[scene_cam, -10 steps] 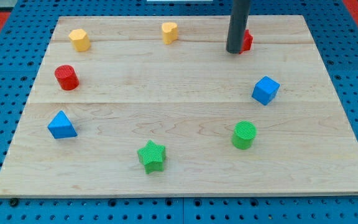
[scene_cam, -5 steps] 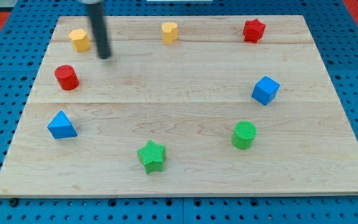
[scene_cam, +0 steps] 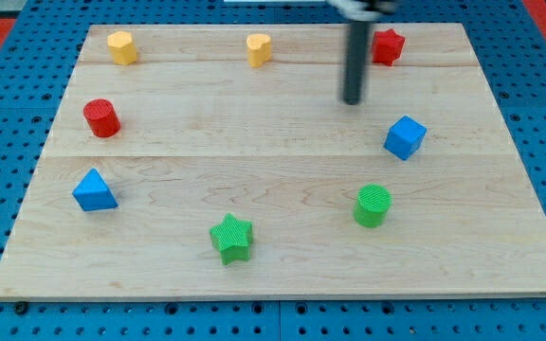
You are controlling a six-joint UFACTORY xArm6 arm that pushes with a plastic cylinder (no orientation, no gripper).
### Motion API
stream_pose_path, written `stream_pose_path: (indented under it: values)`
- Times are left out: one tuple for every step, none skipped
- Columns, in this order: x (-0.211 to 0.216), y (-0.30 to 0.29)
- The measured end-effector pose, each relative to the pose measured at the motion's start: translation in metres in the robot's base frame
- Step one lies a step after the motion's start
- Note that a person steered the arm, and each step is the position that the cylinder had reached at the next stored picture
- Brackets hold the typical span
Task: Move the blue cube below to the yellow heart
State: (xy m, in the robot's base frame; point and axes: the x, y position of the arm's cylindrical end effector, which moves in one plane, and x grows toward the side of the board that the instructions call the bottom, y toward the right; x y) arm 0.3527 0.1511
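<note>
The blue cube [scene_cam: 405, 137] sits at the board's right side. The yellow heart [scene_cam: 259, 48] sits near the top edge, a little left of centre. My tip [scene_cam: 353, 100] is sweeping fast, low over the board, between them, up and to the left of the blue cube and down and to the right of the yellow heart. It touches neither block. The dark rod rises from the tip and leaves the view at the top.
A yellow block [scene_cam: 121, 45] lies at the top left, a red star [scene_cam: 387, 45] at the top right, just right of the rod. A red cylinder [scene_cam: 101, 117] and blue triangle [scene_cam: 94, 190] lie left. A green star [scene_cam: 231, 237] and green cylinder [scene_cam: 373, 205] lie lower down on the wooden board [scene_cam: 282, 275].
My tip swung from beside the red star to the top-left yellow block, then back right to left of the blue cube. The top-left yellow block has shifted slightly towards the top edge.
</note>
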Motion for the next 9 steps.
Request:
stream_pose_path:
  values:
    - [0.034,0.098]
    - [0.090,0.030]
    - [0.038,-0.063]
    - [-0.016,-0.125]
    - [0.018,-0.071]
    - [0.006,-0.048]
    - [-0.040,-0.047]
    - [-0.050,-0.044]
    - [-0.050,-0.117]
